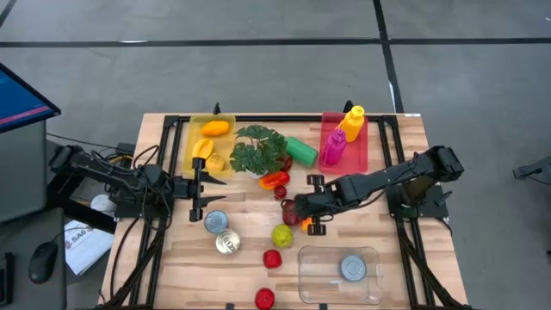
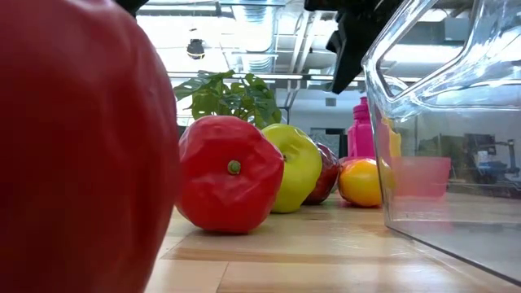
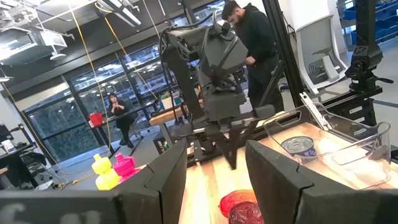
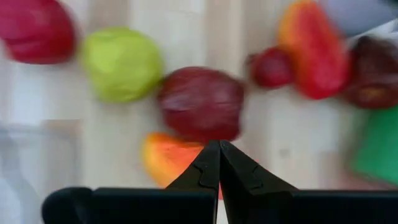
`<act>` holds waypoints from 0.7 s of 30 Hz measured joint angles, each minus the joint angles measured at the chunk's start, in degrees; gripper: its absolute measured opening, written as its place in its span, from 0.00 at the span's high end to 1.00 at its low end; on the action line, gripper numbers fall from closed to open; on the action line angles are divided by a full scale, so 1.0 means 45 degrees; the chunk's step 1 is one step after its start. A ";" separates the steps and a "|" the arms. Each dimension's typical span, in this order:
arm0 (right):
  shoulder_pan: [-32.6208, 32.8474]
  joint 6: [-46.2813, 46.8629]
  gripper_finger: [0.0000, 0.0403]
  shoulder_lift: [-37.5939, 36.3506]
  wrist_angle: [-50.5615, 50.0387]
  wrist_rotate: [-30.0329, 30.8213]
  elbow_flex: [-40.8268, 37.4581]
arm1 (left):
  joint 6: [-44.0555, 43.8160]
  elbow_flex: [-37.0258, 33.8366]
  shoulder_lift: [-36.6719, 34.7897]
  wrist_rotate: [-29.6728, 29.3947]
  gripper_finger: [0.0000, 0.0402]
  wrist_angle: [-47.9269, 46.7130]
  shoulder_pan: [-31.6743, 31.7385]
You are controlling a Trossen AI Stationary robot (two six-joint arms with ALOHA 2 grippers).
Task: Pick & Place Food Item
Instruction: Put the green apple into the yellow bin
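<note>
The right gripper [image 4: 219, 163] – fingers pressed shut, holding nothing – hovers over the orange fruit [image 4: 169, 158] at the dark red fruit's [image 4: 202, 102] 4 o'clock, so it should open wide before dropping down.

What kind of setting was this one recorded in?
Probably a robotics lab or workshop: a wooden worktable on a black metal frame set on grey concrete floor, with a glass-walled industrial hall behind.

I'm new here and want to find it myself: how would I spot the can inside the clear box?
Find the clear plastic box at the table's near edge, on the right arm's side. The silver can sits alone inside it; the other two cans stand on bare wood.
</note>
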 joint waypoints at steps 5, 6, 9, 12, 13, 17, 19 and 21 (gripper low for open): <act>0.0022 -0.0869 1.00 -0.0103 0.0026 0.0378 -0.0057 | 0.0000 0.0000 0.0000 0.0000 0.62 -0.0002 0.0000; 0.0013 -0.0957 1.00 -0.0252 0.0209 0.0378 -0.0205 | -0.0001 0.0000 0.0000 0.0000 0.62 -0.0010 0.0000; -0.0073 -0.1115 1.00 -0.0910 0.1568 0.0389 -0.1091 | -0.0005 0.0000 0.0005 0.0000 0.62 -0.0077 0.0000; -0.0179 -0.1271 1.00 -0.1803 0.3610 0.0461 -0.2444 | -0.0097 0.0000 0.0003 -0.0002 0.62 -0.0114 0.0000; -0.0200 -0.1371 1.00 -0.2158 0.4281 0.0509 -0.2964 | -0.0097 0.0000 0.0003 -0.0005 0.62 -0.0122 0.0000; -0.0445 -0.1542 1.00 -0.3442 0.7053 0.0710 -0.5044 | -0.0102 0.0000 0.0000 -0.0005 0.62 -0.0117 0.0000; -0.0535 -0.1535 1.00 -0.4017 0.8254 0.0733 -0.6011 | -0.0102 0.0000 0.0005 -0.0005 0.62 -0.0174 0.0000; -0.0594 -0.1528 1.00 -0.4548 0.9295 0.0773 -0.6930 | -0.0102 0.0000 0.0000 -0.0005 0.62 -0.0175 0.0000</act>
